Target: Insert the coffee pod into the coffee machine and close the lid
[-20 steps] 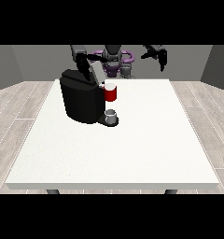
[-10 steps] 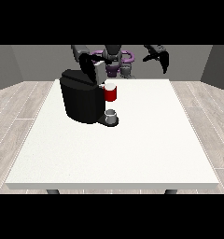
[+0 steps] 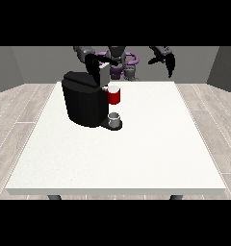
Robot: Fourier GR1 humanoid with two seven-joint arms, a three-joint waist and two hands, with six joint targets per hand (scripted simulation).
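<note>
The black coffee machine (image 3: 85, 103) stands on the table's left half. It has a red front part (image 3: 114, 96) above a small grey cup (image 3: 115, 118) on its base. A grey lid piece (image 3: 104, 76) sticks up at the machine's top right. The hand at the view's left (image 3: 93, 68) reaches down onto the machine's top beside that lid, fingers stretched out. The hand at the view's right (image 3: 166, 59) hangs raised above the table's far edge, away from the machine, with its fingers relaxed and holding nothing. No coffee pod shows separately.
The white table (image 3: 151, 144) spreads wide to the right of the machine and in front of it. The robot's purple and grey torso (image 3: 121, 62) stands behind the far edge.
The hand at the view's left has come slightly up and right. The hand at the view's right has drifted a little to the right.
</note>
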